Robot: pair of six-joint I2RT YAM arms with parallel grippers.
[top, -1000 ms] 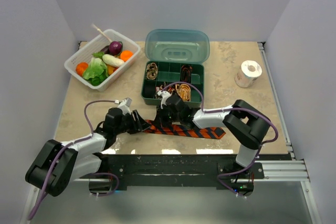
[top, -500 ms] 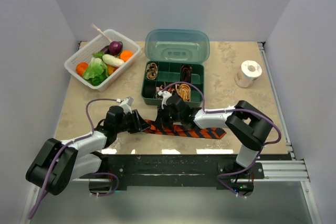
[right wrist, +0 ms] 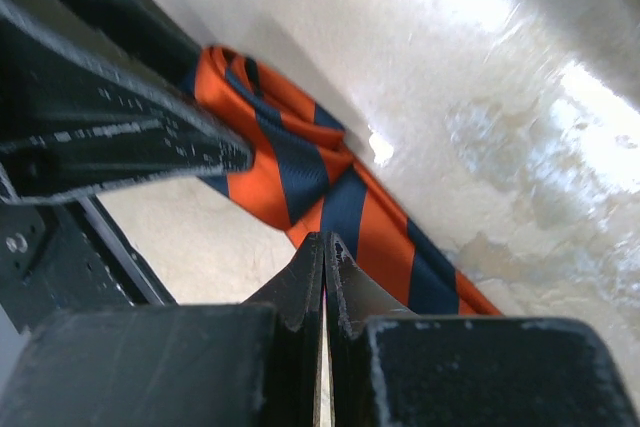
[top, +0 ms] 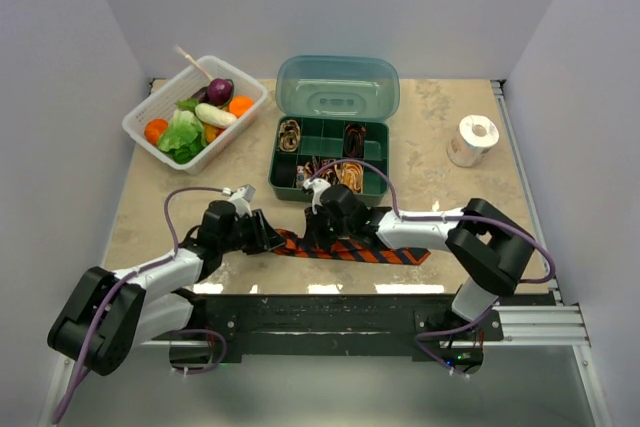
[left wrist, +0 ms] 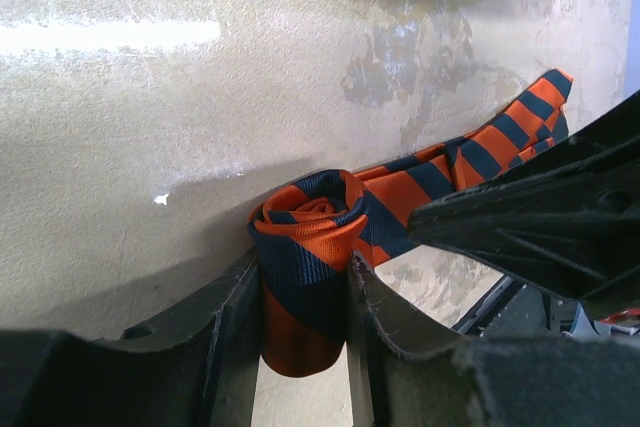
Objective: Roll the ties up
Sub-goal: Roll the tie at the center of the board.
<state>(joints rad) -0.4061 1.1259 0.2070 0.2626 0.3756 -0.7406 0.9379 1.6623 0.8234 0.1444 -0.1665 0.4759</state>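
An orange-red tie [top: 375, 250] with navy diagonal stripes lies flat near the table's front edge, its left end wound into a small roll [left wrist: 320, 217]. My left gripper [left wrist: 302, 272] is shut on that roll, one finger on each side; in the top view it [top: 272, 239] sits at the tie's left tip. My right gripper [right wrist: 323, 247] [top: 312, 237] is shut with nothing between its fingers, its tip down at the near edge of the flat tie [right wrist: 300, 162], just right of the roll. Small coiled ties [top: 290, 134] fill compartments of the green box.
The green compartment box [top: 274, 172] with its raised lid [top: 337, 87] stands just behind the grippers. A white basket [top: 140, 132] of toy vegetables is at the back left. A white tape roll [top: 472, 139] sits at the back right.
My left jaws have closed in on the rolled end of the tie. The right arm's elbow has swung lower and to the right while its shut tip stays at the tie.
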